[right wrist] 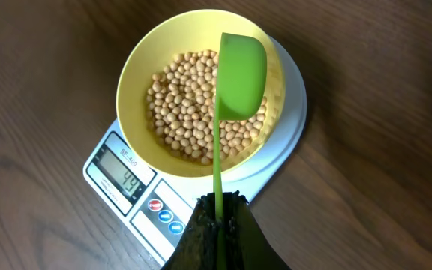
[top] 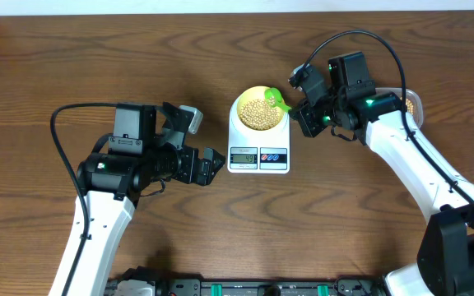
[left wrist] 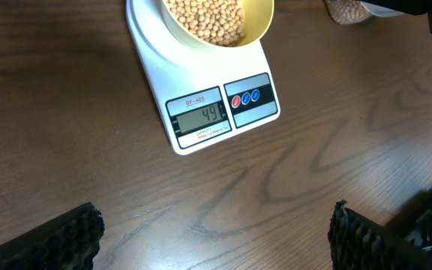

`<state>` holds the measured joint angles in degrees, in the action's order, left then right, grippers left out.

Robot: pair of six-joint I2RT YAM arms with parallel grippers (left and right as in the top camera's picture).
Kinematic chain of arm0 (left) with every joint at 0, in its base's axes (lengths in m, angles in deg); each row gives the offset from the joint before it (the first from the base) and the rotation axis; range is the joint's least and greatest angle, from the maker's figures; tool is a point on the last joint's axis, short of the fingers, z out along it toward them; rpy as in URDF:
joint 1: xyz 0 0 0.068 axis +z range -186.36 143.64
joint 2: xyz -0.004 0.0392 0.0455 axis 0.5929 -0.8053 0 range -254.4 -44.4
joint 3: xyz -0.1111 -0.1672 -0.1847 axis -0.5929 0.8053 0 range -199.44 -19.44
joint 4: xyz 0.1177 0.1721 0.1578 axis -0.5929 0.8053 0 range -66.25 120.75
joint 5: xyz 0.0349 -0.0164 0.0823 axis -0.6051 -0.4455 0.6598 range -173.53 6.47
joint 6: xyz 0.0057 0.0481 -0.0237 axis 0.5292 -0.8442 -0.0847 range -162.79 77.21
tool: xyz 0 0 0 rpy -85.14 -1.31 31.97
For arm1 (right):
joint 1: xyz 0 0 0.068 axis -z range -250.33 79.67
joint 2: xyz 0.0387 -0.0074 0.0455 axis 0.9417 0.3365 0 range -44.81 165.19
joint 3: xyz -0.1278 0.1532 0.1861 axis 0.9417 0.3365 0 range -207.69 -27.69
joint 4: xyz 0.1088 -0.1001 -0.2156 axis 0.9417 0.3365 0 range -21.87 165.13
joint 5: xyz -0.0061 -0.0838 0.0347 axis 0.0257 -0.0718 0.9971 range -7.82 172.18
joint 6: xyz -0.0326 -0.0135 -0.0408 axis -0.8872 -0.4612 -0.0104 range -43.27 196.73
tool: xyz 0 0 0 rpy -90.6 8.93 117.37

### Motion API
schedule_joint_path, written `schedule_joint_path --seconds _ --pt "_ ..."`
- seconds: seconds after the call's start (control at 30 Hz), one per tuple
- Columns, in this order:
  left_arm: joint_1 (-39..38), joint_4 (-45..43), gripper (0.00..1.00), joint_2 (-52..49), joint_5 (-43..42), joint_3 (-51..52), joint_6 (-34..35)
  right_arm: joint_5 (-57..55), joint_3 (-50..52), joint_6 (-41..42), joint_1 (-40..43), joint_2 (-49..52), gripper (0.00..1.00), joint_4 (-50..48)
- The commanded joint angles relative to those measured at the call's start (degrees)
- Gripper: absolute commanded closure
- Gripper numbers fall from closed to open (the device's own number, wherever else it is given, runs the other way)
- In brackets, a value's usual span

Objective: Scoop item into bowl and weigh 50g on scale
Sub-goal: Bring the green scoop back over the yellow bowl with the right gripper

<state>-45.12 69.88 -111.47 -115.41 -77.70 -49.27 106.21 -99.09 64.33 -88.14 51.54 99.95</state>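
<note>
The right gripper (right wrist: 217, 214) was clamped on the handle of the green scoop (right wrist: 240, 75). The scoop's long axis ran straight out from the jaws, so its head hung over the back right part of the bowl (right wrist: 137, 67). The bowl held the beans (right wrist: 182, 105) and sat on the scale (right wrist: 122, 176). The left gripper (top: 212, 164) gaped empty beside the scale, making the right arm the nearer for topping up.

left hand (left wrist: 216, 241) spread wide, right hand (right wrist: 220, 219) clamped

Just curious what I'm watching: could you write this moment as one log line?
right gripper: shut on green scoop above yellow bowl | soybeans: in bowl, on white scale | left gripper: open, empty, near scale
</note>
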Motion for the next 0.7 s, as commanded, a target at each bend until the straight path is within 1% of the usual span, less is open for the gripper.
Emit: schedule_joint_path --seconds 0.0,0.1,0.3,0.67 --pt "-0.11 0.09 0.02 -0.02 -0.92 -0.11 -1.01 1.05 -0.11 -1.33 -0.96 -1.05 0.99 0.2" --pt "-0.11 0.09 0.02 -0.02 -0.92 -0.11 -1.01 -2.1 -0.11 -1.57 -0.94 -1.05 0.99 0.07" --pt "-0.11 0.09 0.02 -0.02 -0.92 -0.11 -0.98 1.57 -0.11 -0.92 -1.05 -1.05 0.99 -0.28" --pt "-0.11 0.09 0.02 -0.02 -0.92 -0.11 -1.01 2.03 -0.11 -0.92 -1.05 -1.05 0.99 -0.31"
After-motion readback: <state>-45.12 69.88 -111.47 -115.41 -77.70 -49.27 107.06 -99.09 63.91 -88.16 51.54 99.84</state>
